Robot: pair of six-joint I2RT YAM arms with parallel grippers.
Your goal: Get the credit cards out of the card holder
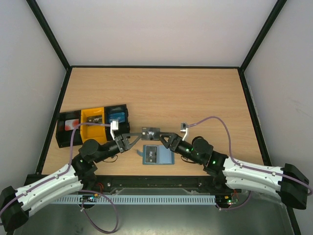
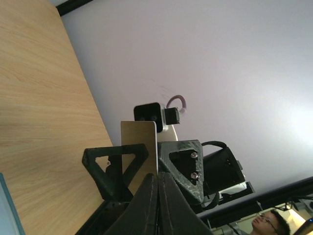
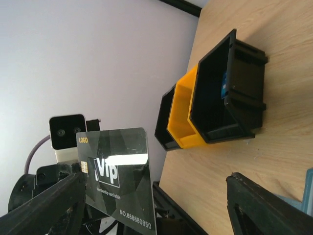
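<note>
left gripper [image 2: 157, 192] clamped on black vip card [image 3: 117, 171]; right gripper [image 3: 156, 196] jaws apart, straddling it. card stiff, thin, slick, i judge: pinch flat faces. card holder [image 1: 164, 157] soft, on table [image 1: 195, 98] below, second card [image 1: 150, 154] on it.

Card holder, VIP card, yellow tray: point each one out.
card holder [image 1: 166, 157], top view, bare blue panel.
VIP card [image 3: 117, 176], right wrist view, printed face.
yellow tray [image 3: 182, 105], right wrist view, side wall.

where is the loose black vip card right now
In the top view, the black VIP card sits mid-air between the two grippers, just beyond the card holder; the left gripper pinches it, the right gripper is open beside it.
</note>
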